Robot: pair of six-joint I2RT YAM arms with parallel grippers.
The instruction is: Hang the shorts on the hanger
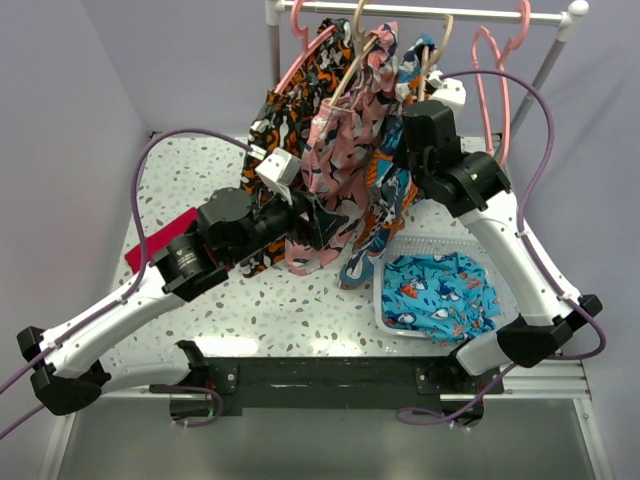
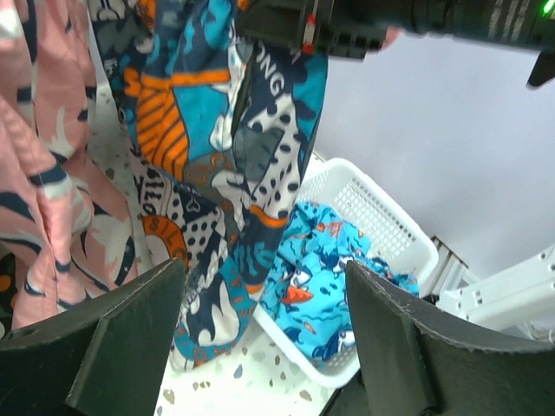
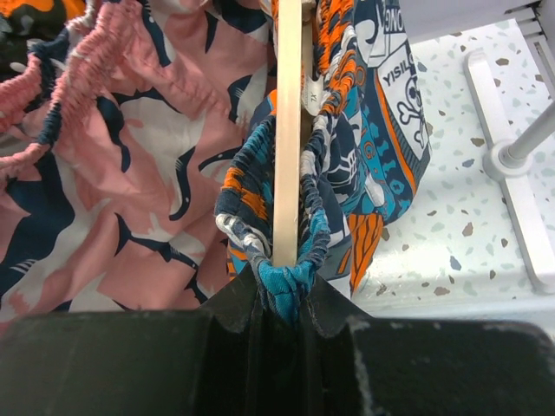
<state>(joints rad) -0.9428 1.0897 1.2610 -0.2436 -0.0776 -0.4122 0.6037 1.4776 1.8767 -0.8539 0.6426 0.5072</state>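
The shorts (image 1: 385, 215), printed in deep blue, orange, black and white, hang down from the cream hanger (image 1: 440, 45) on the rail. In the right wrist view the hanger's bar (image 3: 287, 130) runs through the elastic waistband, and my right gripper (image 3: 284, 290) is shut on a bunched blue fold of that waistband (image 3: 286, 276). From above, the right gripper (image 1: 410, 140) is at the top of the shorts. My left gripper (image 1: 325, 225) stands open, lower and to the left, in front of the hanging clothes. Between its fingers (image 2: 113, 338) is nothing; the shorts (image 2: 217, 130) hang beyond them.
Pink shorts (image 1: 335, 150) and black-orange-white shorts (image 1: 285, 110) hang left of the task shorts on the rail (image 1: 420, 12). Pink hangers (image 1: 490, 60) hang at the right. A white basket (image 1: 395, 320) holds turquoise shorts (image 1: 440, 290). A red flat thing (image 1: 160, 240) lies at the left.
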